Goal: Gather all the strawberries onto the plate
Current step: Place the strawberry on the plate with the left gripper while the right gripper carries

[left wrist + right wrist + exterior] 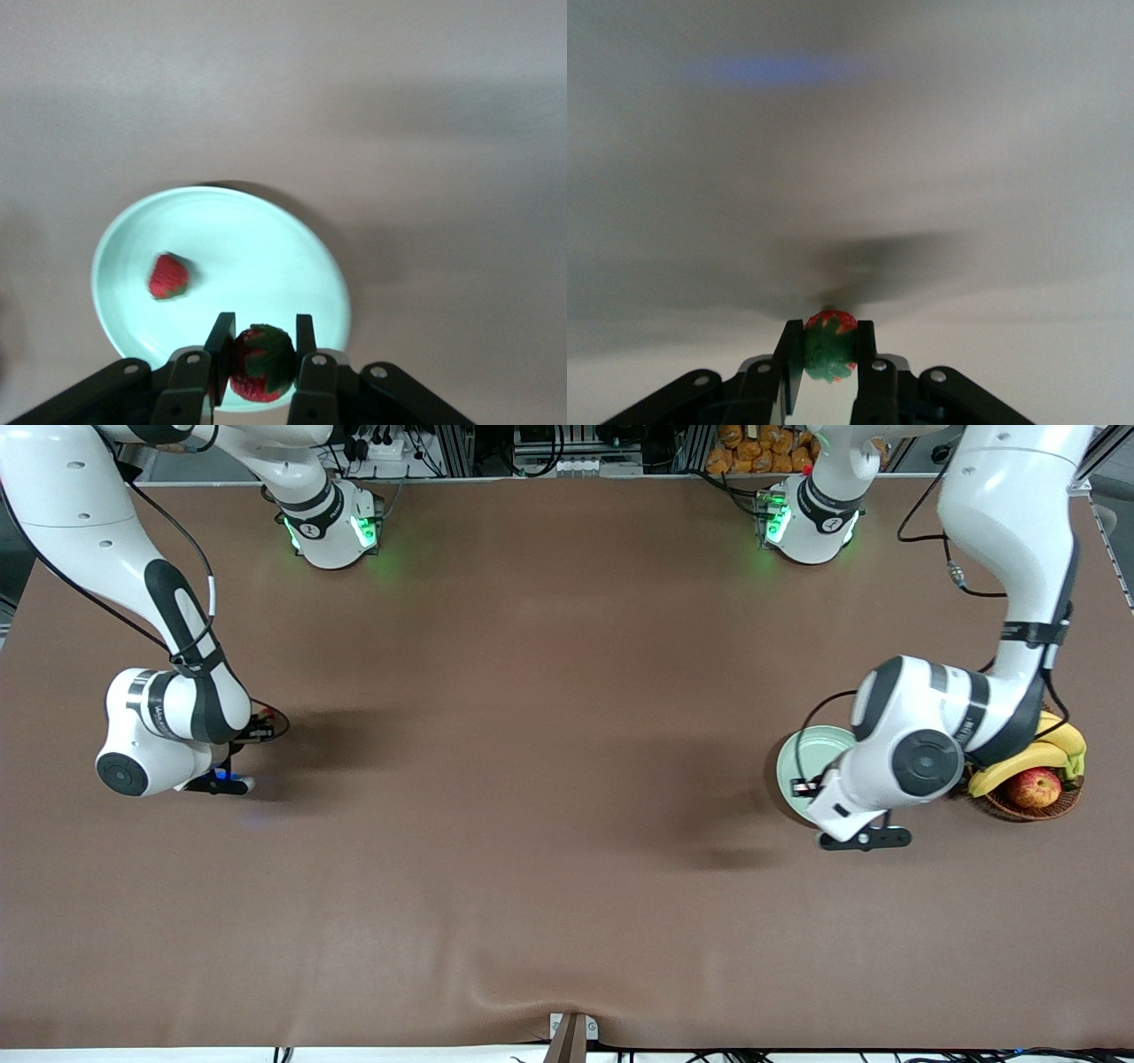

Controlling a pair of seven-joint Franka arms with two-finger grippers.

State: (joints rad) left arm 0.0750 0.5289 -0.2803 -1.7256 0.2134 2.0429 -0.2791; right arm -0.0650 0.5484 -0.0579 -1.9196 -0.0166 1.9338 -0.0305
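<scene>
The pale mint-green plate [811, 757] lies toward the left arm's end of the table, partly under the left arm. In the left wrist view the plate [257, 248] holds one strawberry [167, 276] lying on its side. My left gripper [262, 335] is shut on a second strawberry [260, 365] and holds it over the plate's rim; the hand [864, 837] shows in the front view. My right gripper [830, 341] is shut on a third strawberry [829, 347] just above bare table at the right arm's end [217, 784].
A brown wicker basket [1032, 808] with bananas [1028, 757] and a red-yellow apple [1035, 786] stands beside the plate, toward the table's edge at the left arm's end. The brown table cover [549, 779] spreads between the two arms.
</scene>
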